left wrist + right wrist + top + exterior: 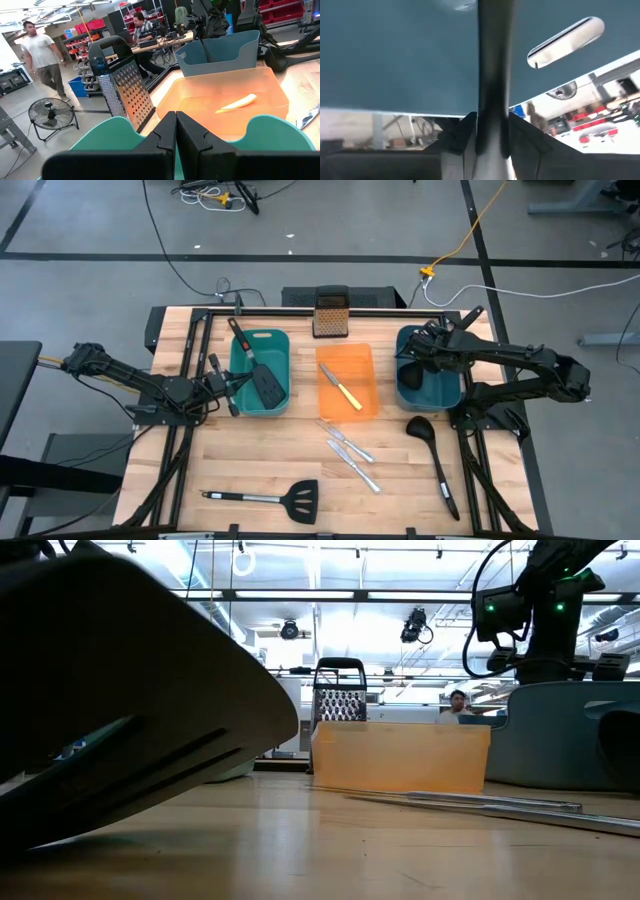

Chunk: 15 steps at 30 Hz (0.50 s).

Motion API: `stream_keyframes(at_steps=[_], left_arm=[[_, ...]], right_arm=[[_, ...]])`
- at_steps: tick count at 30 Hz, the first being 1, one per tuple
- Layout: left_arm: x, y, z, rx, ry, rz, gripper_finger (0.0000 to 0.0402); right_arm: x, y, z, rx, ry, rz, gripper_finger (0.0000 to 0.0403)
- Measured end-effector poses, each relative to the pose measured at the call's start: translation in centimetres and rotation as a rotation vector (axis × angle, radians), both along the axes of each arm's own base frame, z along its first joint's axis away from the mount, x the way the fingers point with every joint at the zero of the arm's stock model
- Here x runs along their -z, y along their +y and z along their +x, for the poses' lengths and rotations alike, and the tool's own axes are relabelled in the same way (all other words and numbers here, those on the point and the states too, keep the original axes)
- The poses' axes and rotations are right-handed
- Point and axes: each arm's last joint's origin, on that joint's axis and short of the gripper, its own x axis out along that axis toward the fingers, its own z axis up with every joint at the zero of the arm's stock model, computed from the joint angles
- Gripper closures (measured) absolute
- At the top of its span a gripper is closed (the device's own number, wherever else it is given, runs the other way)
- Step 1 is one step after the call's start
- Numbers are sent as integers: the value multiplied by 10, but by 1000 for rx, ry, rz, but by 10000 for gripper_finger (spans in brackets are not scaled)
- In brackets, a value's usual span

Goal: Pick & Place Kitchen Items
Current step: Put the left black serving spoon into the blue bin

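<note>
My right gripper [415,360] reaches slanting down into the right teal bin [447,392], opening around a black ladle [492,75]. My left gripper [176,131] stands shut and level at the left teal bin's [282,345] left rim, with nothing between its fingers. A black spatula [262,378] lies inside that bin. The yellow-handled knife [342,392] lies in the orange tray [362,360]. On the table lie a second ladle [432,460], a second spatula [268,497] and two silver knives [350,450]. My right gripper has the ladle's handle [492,117] between its two fingers [466,132], coming slanting down from the table's right side. The handle runs on from the fingers into the bin, against its teal inner wall. Its bowl end is outside the wrist view.
A dark metal box grater [330,313] stands at the far edge behind the tray. In the low view the loose spatula's blade [110,720] fills the near left, with the knives [480,802] to the right. People show in the room beyond.
</note>
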Motion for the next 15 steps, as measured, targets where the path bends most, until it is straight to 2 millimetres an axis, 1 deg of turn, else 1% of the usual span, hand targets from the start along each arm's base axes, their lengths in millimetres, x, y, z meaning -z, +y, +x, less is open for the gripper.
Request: stream_keyframes(at_steps=[7, 10, 13, 15], left_arm=[[0, 0, 0, 0, 0, 0, 386], [0, 0, 0, 0, 0, 0, 386], [0, 0, 0, 0, 0, 0, 386], [0, 0, 0, 0, 0, 0, 386]], right_arm=[[0, 0, 0, 23, -23, -8, 293], [-2, -1, -1, 22, 10, -71, 292], [-7, -3, 1, 33, -2, -108, 292], [-12, -2, 2, 36, -22, -80, 291]])
